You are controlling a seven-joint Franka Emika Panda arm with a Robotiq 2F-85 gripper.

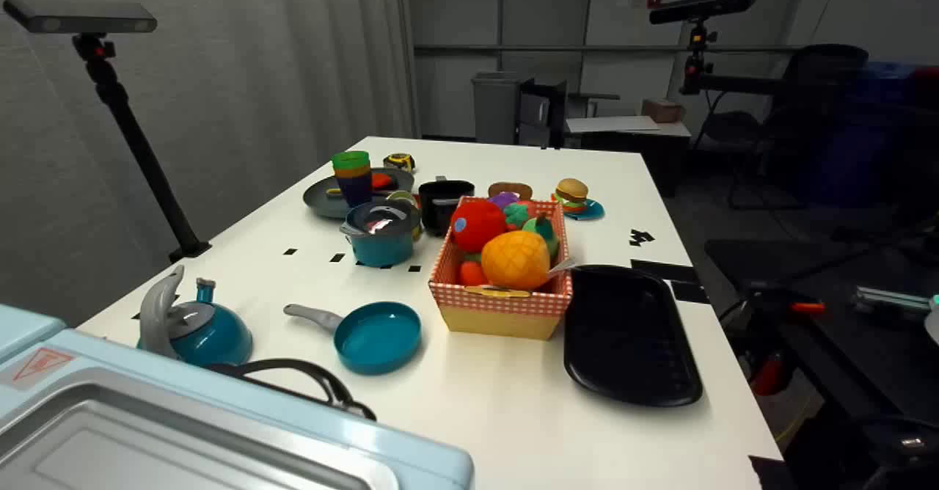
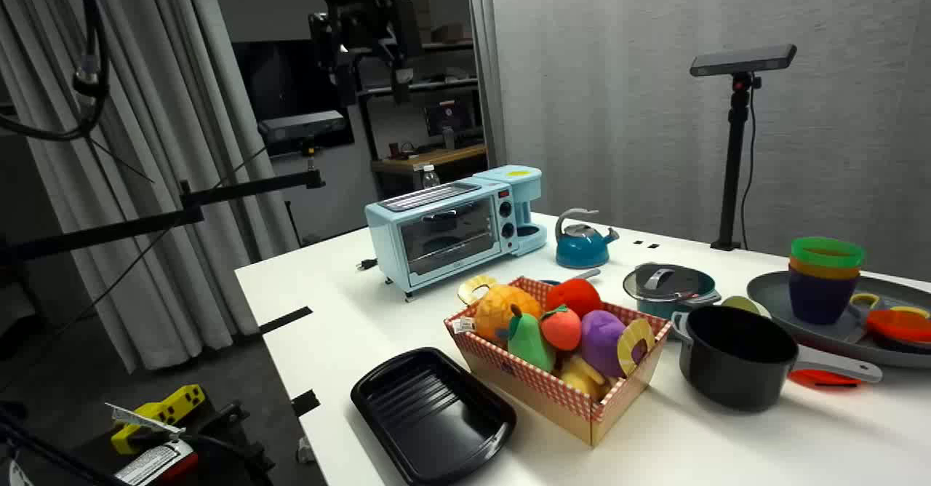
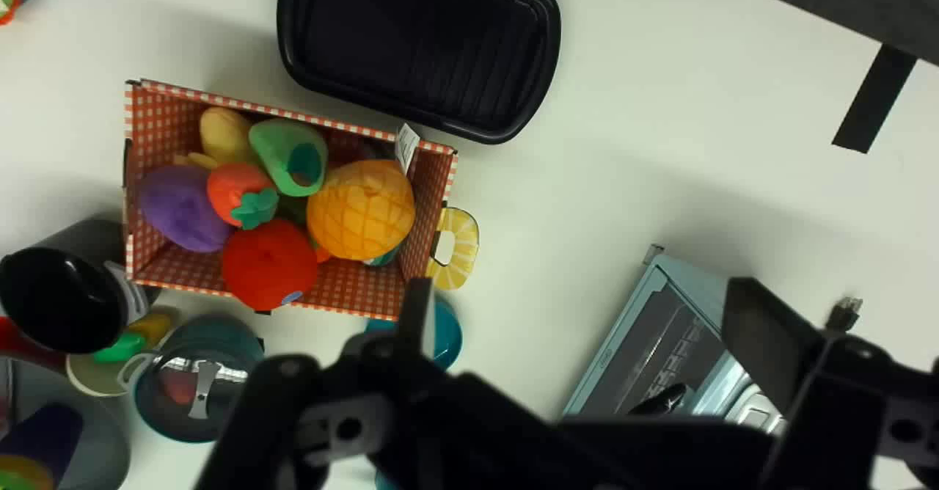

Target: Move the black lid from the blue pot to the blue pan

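The black lid, dark with a grey handle, lies on top of the blue pot behind the fruit basket's left side. The lid and pot also show in an exterior view, and the lid at lower left in the wrist view. The blue pan, shallow with a grey handle, sits on the table, nothing in it. In the wrist view the pan is partly hidden by a finger. My gripper hangs high above the table; its fingers are wide apart, nothing between them.
A checked basket of plush fruit stands mid-table, a black tray beside it. A black saucepan stands close to the pot. A grey dish holds stacked cups. A blue kettle and a toaster oven stand beyond the pan.
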